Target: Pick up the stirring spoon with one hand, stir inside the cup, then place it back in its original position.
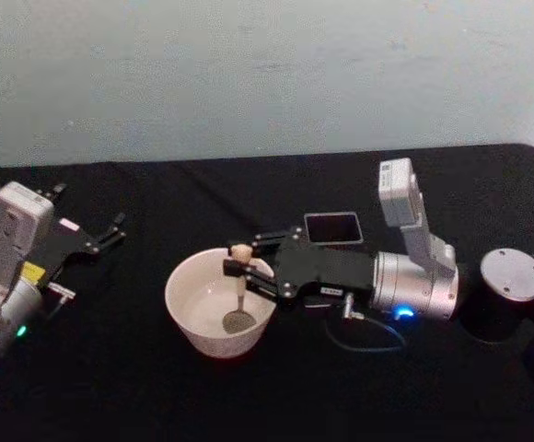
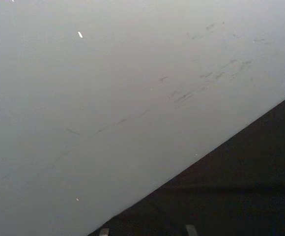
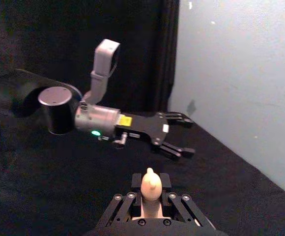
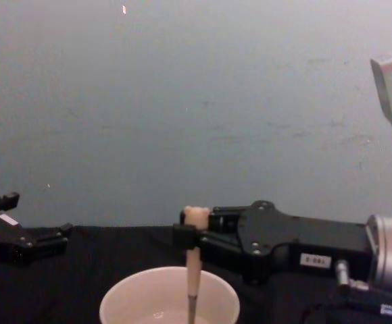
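Observation:
My right gripper [image 1: 237, 268] is shut on the stirring spoon [image 1: 239, 287], holding its peach handle near the top. The spoon stands upright in the cream-white cup [image 1: 182, 308], its metal bowl low near the cup's bottom. In the chest view the spoon [image 4: 193, 270] drops from the right gripper [image 4: 186, 235] into the cup [image 4: 135, 300]. The right wrist view looks over the handle's top [image 3: 150, 188]. The dark grey square holder [image 1: 332, 228] stands just behind the right gripper. My left gripper [image 1: 110, 228] rests open at the far left, apart from the cup.
A black cloth [image 1: 110, 387] covers the table, with a pale wall behind. A dark cylinder with a grey top [image 1: 512, 276] sits at the right edge. In the right wrist view the left arm [image 3: 108, 120] lies across the cloth beyond the spoon.

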